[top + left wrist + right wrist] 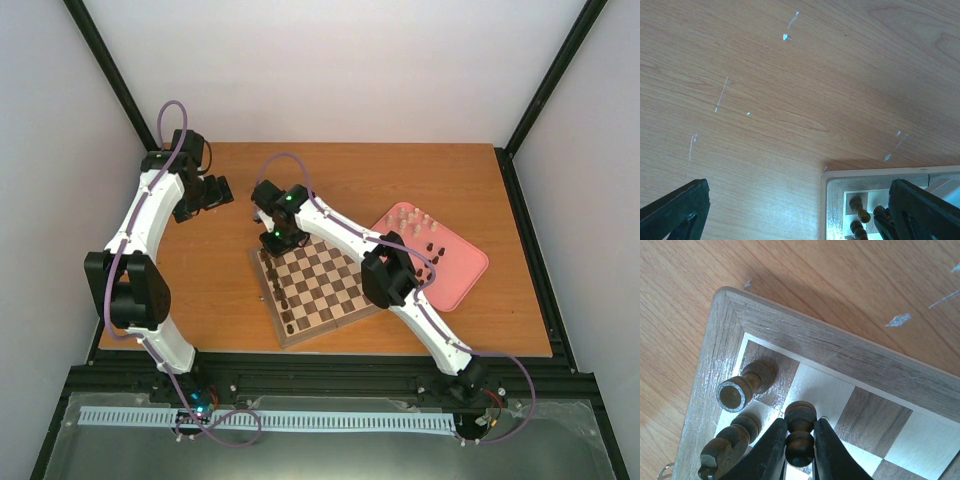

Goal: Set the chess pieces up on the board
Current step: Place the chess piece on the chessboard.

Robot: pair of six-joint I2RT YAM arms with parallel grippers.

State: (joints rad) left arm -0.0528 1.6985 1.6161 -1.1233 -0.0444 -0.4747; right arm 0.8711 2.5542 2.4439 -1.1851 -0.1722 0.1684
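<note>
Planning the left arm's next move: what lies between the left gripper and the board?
Only bare wooden table; the top view shows that stretch between left gripper and board.

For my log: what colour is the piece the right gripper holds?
Dark brown piece; best seen in right wrist view.

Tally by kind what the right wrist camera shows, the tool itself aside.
Dark brown turned wooden chess pieces: 3, one gripped between the right tool's fingers
Square checkered wooden chessboard with a brown border: 1
Total: 4
</note>
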